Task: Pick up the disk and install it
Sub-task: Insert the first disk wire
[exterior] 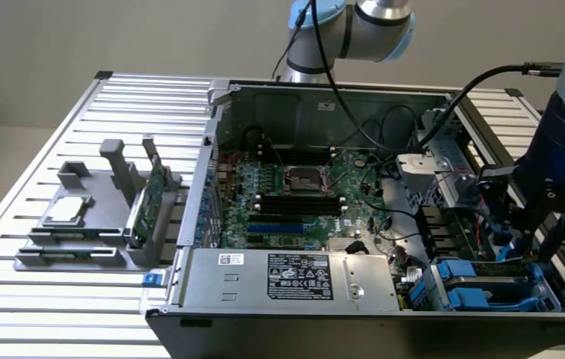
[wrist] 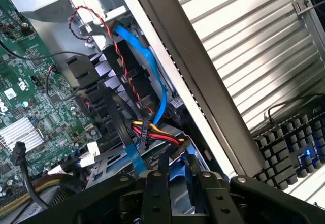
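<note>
Okay so the gripper (exterior: 515, 250) is mostly closed, pinching the disk (exterior: 484, 290) by its blue rails (exterior: 454, 273), far as I can tell. Disk's down in the drive bay (exterior: 560, 298), roughly 4 o'clock of the PC case (exterior: 362, 329) in the exterior view.

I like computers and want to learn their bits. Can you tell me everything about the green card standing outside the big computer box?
The green card is a thin, flat circuit board. It stands upright on its edge in a grey holder on the slatted metal table, at the exterior view's left of the open computer case. Only the holder seems to touch it.
</note>
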You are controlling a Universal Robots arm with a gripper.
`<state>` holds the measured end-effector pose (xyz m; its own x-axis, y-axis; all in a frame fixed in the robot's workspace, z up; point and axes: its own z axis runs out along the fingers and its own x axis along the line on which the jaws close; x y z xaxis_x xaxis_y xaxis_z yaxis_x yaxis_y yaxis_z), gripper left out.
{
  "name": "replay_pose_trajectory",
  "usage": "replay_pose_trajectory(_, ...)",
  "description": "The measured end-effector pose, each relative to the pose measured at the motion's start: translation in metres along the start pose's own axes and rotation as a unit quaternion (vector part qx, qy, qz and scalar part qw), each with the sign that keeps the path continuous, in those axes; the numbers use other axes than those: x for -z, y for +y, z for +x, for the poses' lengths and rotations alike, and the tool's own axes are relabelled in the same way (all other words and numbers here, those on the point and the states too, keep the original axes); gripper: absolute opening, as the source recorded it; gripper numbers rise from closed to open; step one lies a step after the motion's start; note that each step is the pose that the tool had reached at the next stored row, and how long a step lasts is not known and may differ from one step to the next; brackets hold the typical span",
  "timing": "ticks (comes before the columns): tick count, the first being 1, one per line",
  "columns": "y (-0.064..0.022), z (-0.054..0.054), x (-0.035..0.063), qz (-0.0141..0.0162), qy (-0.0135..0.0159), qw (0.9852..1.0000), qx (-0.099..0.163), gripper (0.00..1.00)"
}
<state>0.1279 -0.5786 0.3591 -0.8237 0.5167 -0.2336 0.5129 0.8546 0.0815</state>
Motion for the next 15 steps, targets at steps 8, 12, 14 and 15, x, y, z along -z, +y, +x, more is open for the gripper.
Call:
replay_pose_trajectory(8,-0.0048,-0.0032,-0.0036,0.0000,0.0007,0.9999,-0.012,0.27)
replay_pose_trajectory(12,-0.0056,-0.0033,-0.0053,0.0019,0.0005,0.9996,-0.028,0.27)
replay_pose_trajectory(14,-0.0057,-0.0032,-0.0059,0.0028,0.0006,0.9993,-0.038,0.27)
replay_pose_trajectory(15,-0.0058,-0.0031,-0.0061,0.0033,0.0006,0.9991,-0.043,0.27)
